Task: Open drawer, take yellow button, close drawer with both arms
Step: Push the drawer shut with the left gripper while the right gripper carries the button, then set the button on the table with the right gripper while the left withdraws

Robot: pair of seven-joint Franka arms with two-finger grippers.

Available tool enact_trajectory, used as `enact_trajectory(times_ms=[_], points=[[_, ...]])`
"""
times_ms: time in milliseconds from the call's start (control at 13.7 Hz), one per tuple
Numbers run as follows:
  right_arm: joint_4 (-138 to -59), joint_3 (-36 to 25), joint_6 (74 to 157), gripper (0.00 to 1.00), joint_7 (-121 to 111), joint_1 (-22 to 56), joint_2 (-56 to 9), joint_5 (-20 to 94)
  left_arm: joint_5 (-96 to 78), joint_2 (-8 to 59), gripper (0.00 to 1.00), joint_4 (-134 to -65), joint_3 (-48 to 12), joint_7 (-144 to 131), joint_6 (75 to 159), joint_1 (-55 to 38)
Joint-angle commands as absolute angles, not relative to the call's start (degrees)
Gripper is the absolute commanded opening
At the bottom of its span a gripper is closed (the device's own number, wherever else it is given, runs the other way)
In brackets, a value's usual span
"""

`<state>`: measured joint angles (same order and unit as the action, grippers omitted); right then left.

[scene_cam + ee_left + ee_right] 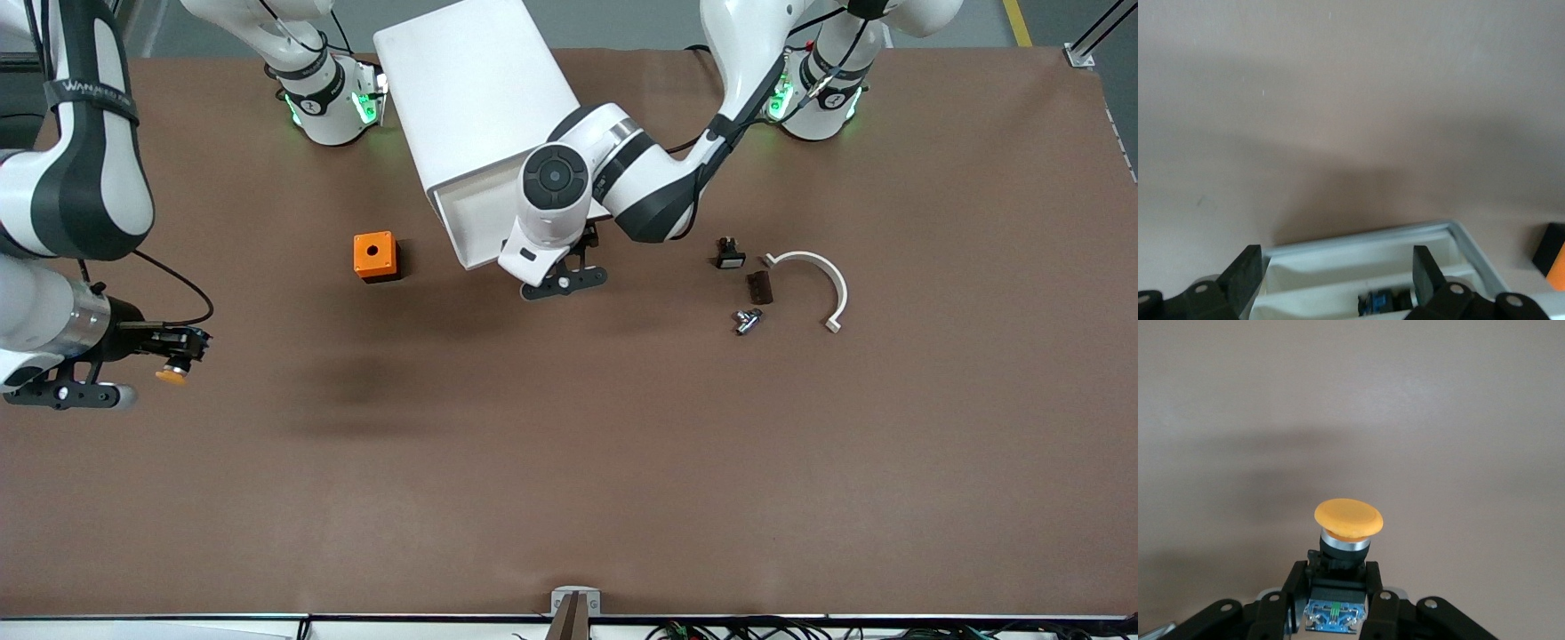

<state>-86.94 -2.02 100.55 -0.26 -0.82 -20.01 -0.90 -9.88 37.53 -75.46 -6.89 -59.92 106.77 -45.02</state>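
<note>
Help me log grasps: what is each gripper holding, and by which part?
Right gripper holds the button by its dark body, orange cap free. Left gripper holds nothing.

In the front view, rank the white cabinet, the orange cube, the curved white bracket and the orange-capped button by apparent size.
1. white cabinet
2. curved white bracket
3. orange cube
4. button, shut in the right gripper

One marking was legible: a black band (pixel 89 93) around the right arm (pixel 76 169), toward that arm's end of the table, bore white lettering that appeared to begin "WAN"; the remainder could not be read.
</note>
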Motion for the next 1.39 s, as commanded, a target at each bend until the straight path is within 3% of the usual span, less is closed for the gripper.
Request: enact_trajectory(times_ms=[0, 732, 1171, 1317], points=[[-86.4, -0.9, 102.7, 0.01, -5.9, -5.1, -23.1, -2.2, -10.6, 36.0, 0.99, -76.7, -9.7, -62.7, 103.8, -45.1], [-86.0, -0.8, 113.0, 0.02, -12.0, -9.3, -38.4, -1.1, -11.0, 36.3, 0.99, -77.9, -16.3, -70.8, 102.8, -45.2], [-85.8, -0.7, 116.2, 0.03, -11.3, -8.8, -43.5, 2.0, -12.1, 36.2, 0.99, -78.0, -16.7, -72.0, 100.0, -45.2], [-85.8, -0.7, 116.2, 0.08, -11.1, -8.4, -43.9, 2.9, -12.1, 36.3, 0.99, -78.0, -16.6, -72.0, 99.8, -45.1]])
